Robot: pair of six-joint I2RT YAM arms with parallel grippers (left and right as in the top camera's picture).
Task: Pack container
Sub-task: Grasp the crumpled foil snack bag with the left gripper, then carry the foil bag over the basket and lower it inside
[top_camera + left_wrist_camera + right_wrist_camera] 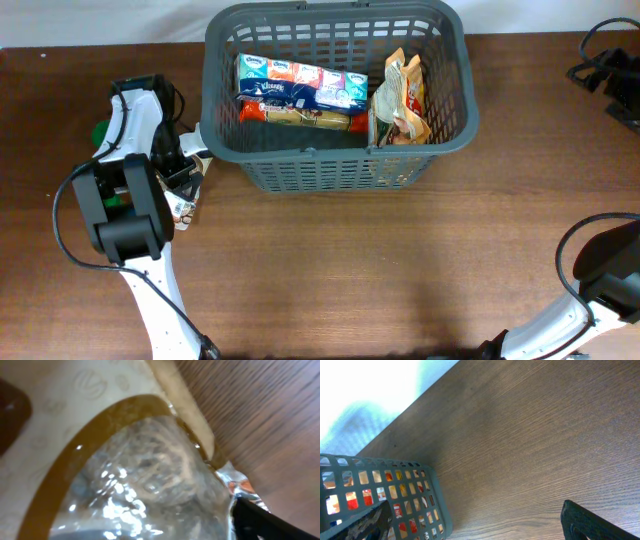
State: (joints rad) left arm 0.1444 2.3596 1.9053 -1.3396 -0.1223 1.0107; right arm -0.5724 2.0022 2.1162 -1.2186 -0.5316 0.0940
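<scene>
The container [330, 172], a dark grey slotted basket, stands at the back middle of the table. It holds tissue packs [300, 82], a long red packet [300, 116] and an upright snack bag [402, 100]. My left gripper [186, 188] is down to the left of the basket, over a cream and brown package [125, 460] with a clear window. That package fills the left wrist view, where only one black finger [260, 520] shows, at its foil edge. My right gripper [480, 532] stands open over bare wood well to the right of the basket.
A green object [100, 131] peeks out behind the left arm. The black cable and gear [610, 70] at the back right corner are my right gripper, held above the table. The right arm [610, 270] sits at the front right edge.
</scene>
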